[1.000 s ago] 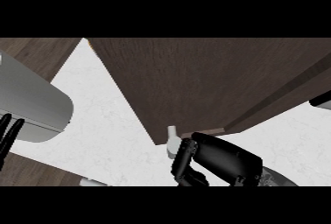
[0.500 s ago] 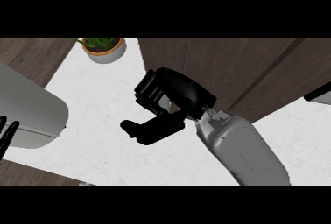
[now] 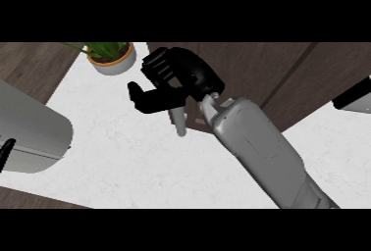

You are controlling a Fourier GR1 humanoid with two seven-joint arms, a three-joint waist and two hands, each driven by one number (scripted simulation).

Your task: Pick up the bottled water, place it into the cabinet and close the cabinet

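No bottled water shows in the head view. My right hand (image 3: 176, 80) is up against the dark wooden cabinet door (image 3: 268, 73), near its left edge. Its fingers are relaxed and hold nothing, and the thumb sticks out to the lower left. A grey bar handle (image 3: 177, 122) on the door hangs just below the hand. The grey right forearm (image 3: 253, 147) runs down to the lower right. At the far left edge only one straight finger of my left hand (image 3: 6, 150) shows, beside a large grey rounded object (image 3: 29, 127).
A potted green plant (image 3: 110, 57) stands on the white marble counter (image 3: 130, 162) at the upper left, close to the right hand. A white and black object (image 3: 353, 96) pokes in at the right edge. Dark wood shows at the left.
My right hand has risen from the lower part of the view up and leftward onto the cabinet door. The view has shifted, bringing the plant into sight.
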